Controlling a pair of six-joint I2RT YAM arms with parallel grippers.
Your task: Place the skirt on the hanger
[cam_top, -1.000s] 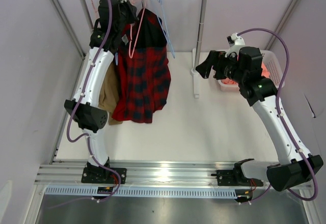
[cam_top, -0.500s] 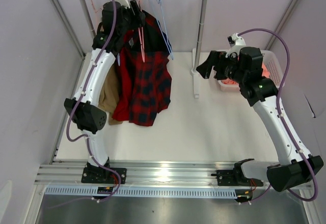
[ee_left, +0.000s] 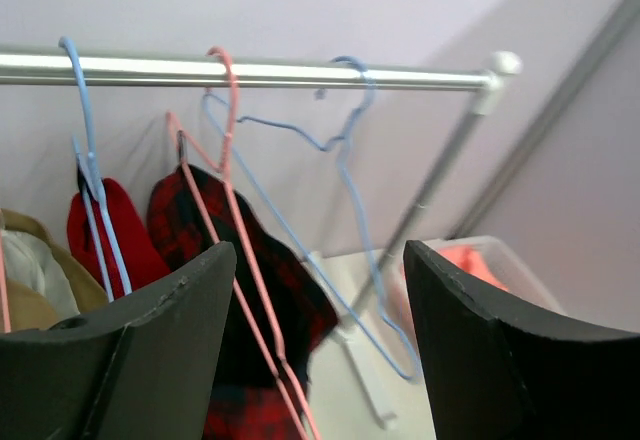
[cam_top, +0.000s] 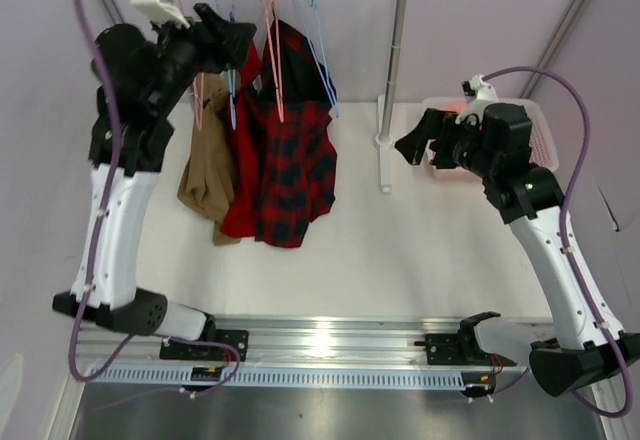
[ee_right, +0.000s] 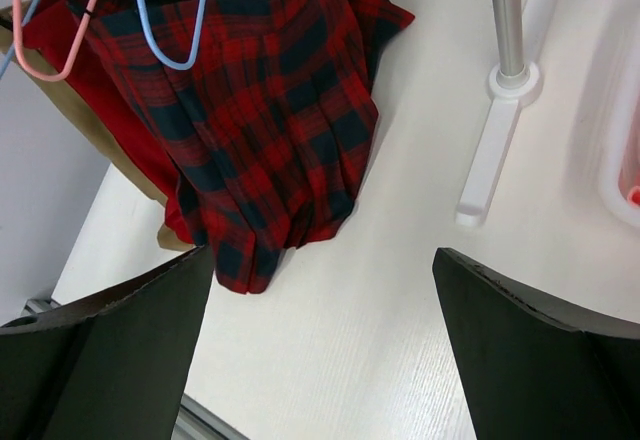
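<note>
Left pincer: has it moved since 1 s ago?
Yes. The left pincer has drawn back leftward, farther from the rack post and off the hanger. It is open and empty.

skirt (ee_left: 262, 295) hem in full view, hanger (ee_left: 230, 125) base seemingly hidden

The left gripper (cam_top: 238, 35) now sits left of the hanger (cam_top: 272, 60), off it and spread empty, its arm swung out leftward. The skirt (cam_top: 290, 170) hangs unheld. The right gripper (cam_top: 410, 146) is slightly further right.
</note>
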